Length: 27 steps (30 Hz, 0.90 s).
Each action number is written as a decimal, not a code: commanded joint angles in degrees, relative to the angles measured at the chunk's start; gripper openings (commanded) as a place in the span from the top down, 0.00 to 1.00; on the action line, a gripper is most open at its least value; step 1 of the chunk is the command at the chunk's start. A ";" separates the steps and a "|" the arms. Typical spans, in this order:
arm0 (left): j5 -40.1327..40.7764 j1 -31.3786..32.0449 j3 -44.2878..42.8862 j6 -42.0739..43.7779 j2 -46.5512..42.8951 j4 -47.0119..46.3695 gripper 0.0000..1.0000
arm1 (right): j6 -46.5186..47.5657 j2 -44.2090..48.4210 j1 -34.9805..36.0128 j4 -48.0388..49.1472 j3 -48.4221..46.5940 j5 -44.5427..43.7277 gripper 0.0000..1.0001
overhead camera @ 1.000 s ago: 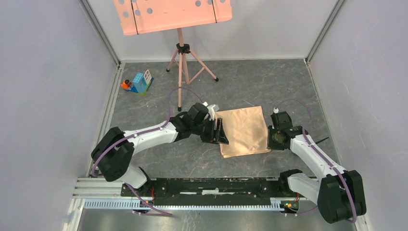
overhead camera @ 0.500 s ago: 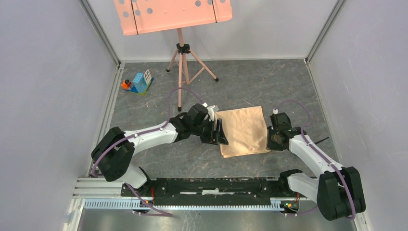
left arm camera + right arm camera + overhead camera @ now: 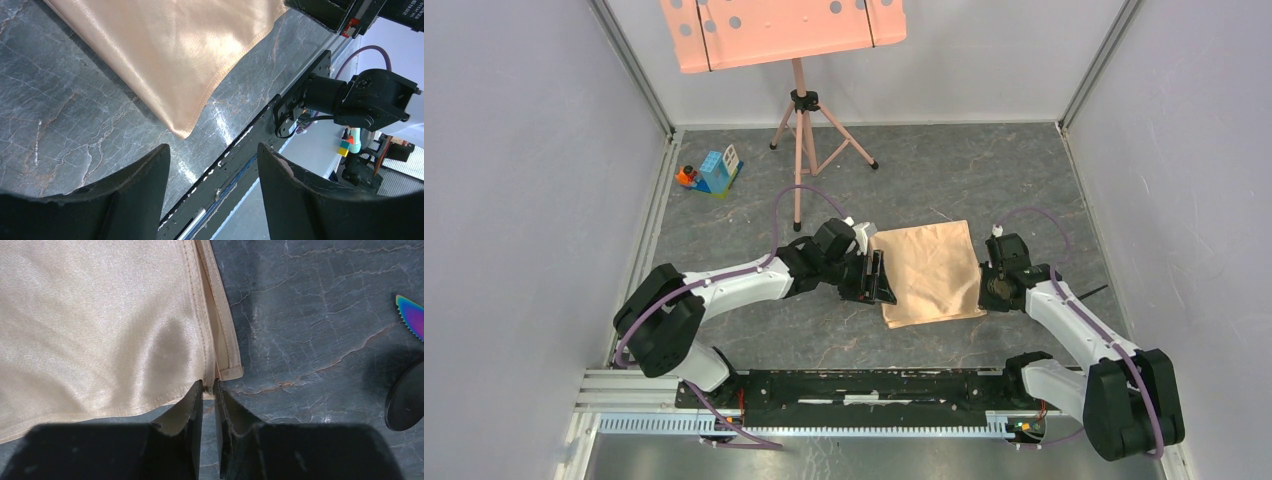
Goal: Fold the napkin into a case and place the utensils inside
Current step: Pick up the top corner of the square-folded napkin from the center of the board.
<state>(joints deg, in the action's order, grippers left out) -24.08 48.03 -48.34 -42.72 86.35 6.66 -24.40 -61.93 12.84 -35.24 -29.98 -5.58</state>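
- One napkin lies flat on the table, between two grippers.
- Left gripper: wide open, empty, beside the cloth.
- Right gripper: pinching the napkin hem.
- Right wrist view only: serrated knife tip, round black head.

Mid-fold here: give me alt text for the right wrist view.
The right gripper has its fingers nearly closed on the hemmed edge of the peach satin napkin, at its layered corner on the grey marbled table. At the right edge lie a rainbow-tinted serrated knife tip and a round black utensil head.
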 commanded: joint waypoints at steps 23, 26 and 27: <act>2.14 -0.90 3.34 -0.41 -4.65 -2.96 0.29 | -0.44 -0.41 -0.11 26.41 0.62 21.89 1.00; 3.22 -1.56 4.34 -0.85 -5.84 -2.66 0.29 | -1.24 -6.75 0.02 32.23 -1.20 27.36 1.00; 3.39 -1.96 4.75 -1.09 -6.34 -2.62 0.29 | -1.26 -8.43 0.02 32.58 -2.10 28.14 1.00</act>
<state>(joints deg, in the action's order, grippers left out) -22.61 47.20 -44.97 -42.76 83.11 5.48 -24.80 -64.31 12.86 -13.72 -29.56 13.87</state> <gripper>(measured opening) 0.710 0.006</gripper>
